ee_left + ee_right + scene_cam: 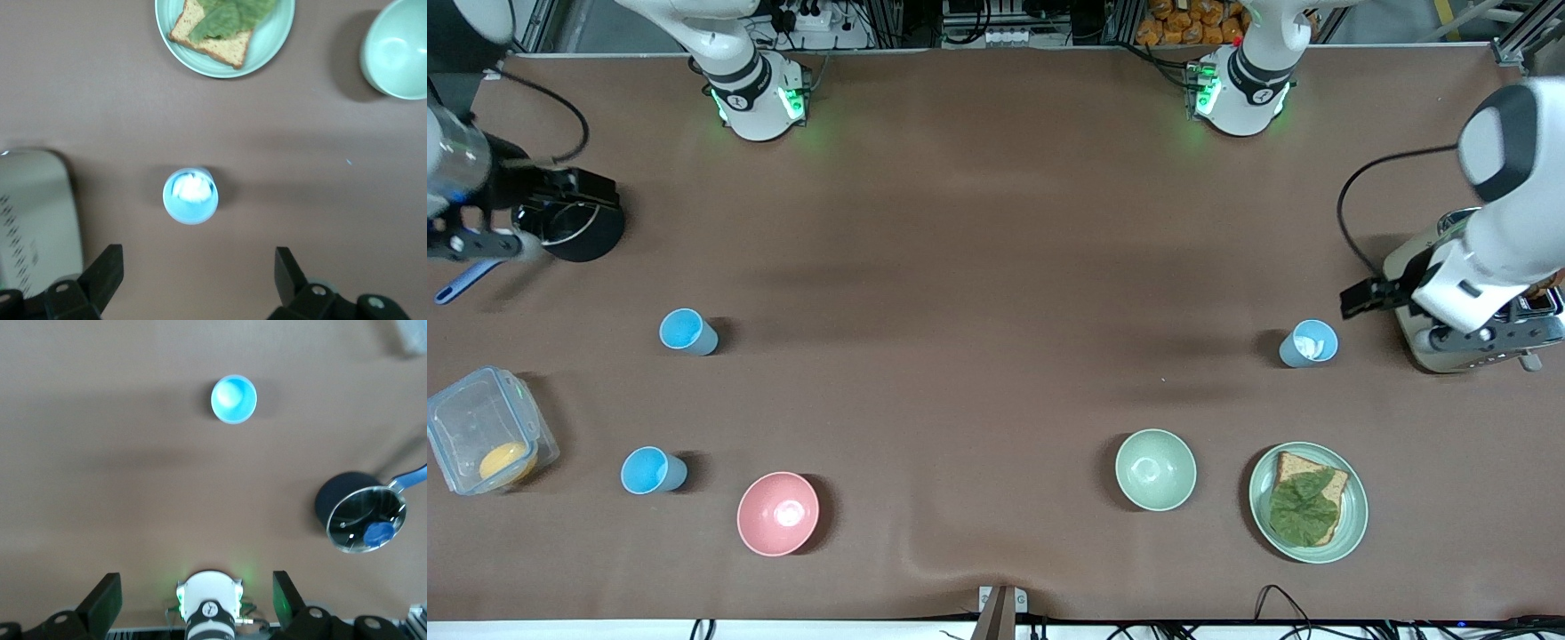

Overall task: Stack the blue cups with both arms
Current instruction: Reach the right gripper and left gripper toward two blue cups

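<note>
Brown table, two white arms half cut off at the frame edges, three blue cups standing apart.

Left gripper, fingers apart, hangs over the paler cup at mid right, beside a partly hidden toaster. Right gripper, also spread, is over the table's upper left near a dark pot; in the front view its fingers are hard to make out. Bright cups sit at mid left and lower left.

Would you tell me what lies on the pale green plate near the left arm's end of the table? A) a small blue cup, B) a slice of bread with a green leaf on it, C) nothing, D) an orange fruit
B: the round pale green plate carries a slice of brown bread with a green leaf on top, seen in both the front and left wrist views.
</note>
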Tool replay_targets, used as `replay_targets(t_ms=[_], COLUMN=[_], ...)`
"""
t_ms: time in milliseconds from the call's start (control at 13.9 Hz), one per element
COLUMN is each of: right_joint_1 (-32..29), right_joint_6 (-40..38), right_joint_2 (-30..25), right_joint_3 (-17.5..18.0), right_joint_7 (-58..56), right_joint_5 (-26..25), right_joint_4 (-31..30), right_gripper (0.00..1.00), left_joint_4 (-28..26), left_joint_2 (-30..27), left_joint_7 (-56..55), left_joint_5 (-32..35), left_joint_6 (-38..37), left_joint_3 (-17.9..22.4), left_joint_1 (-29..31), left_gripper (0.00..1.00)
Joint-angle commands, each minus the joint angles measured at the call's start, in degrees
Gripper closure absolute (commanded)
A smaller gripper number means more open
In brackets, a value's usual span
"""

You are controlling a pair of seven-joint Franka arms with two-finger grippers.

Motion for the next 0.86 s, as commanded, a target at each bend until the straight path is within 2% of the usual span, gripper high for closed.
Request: replay_targets(t_ms=[0,216,360,576,792], right_joint_1=[-3.09,-8.97,-9.25,-8.37,-8.90], right_joint_6=[-0.97,0.44,4.80,14.29,23.79], right_joint_2=[6.94,17.29,22.14,25.06,22.87], right_joint_3=[0.94,0.94,0.94,1.03,1.03], right_joint_7=[0.10,-0.16,-0.25,-0.34,-2.97], right_joint_5=[-0.83,-0.13,-1.18,-3.64,-5.40], right_joint_4=[1.74,6.74,7.02,1.25,-7.46], right_gripper=[0.00,0.00,0.00,0.00,0.00], left_joint_4=[-11.70,-13.05,-13.13,-13.74,-16.47], left_joint_2=[-1.37,3.10,5.13,8.12,10.23], left_joint_7=[2.06,7.48,8.47,8.47,8.47], left_joint_5=[0.06,1.56,1.56,1.56,1.56], left_joint_6=[14.04,18.91,19.88,22.59,29.36], left_joint_3=[0.02,-0.07,-0.16,-0.16,-0.16], left_joint_1=[0.89,4.48,5.38,5.73,5.73], left_gripper=[0.00,0.00,0.00,0.00,0.00])
